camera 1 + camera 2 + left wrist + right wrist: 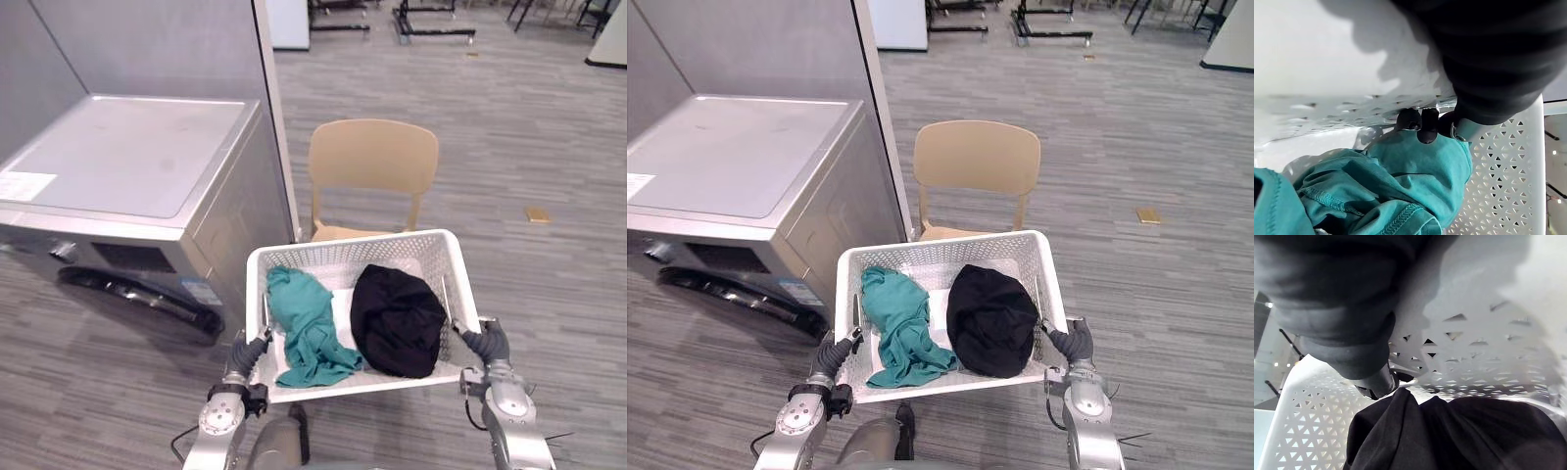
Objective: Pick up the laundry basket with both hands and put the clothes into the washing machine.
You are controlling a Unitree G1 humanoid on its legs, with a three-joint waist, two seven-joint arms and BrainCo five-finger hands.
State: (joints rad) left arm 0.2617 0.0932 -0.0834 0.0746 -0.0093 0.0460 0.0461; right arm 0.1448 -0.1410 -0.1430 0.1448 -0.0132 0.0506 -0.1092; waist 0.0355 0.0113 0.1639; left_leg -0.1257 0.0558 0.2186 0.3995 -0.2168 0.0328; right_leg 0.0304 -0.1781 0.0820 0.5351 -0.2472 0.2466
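Laundry basket (345, 252) is held just beside the washing machine (127, 157), off its right front corner. The left robot hand (249, 354) curls over the wall nearer the machine, fingertips (1427, 133) inside the rim. The right robot hand (487, 343) grips the wall away from the machine. In the basket, the teal garment (309, 323) lies machine-side and the black garment (397, 318) on the far side.
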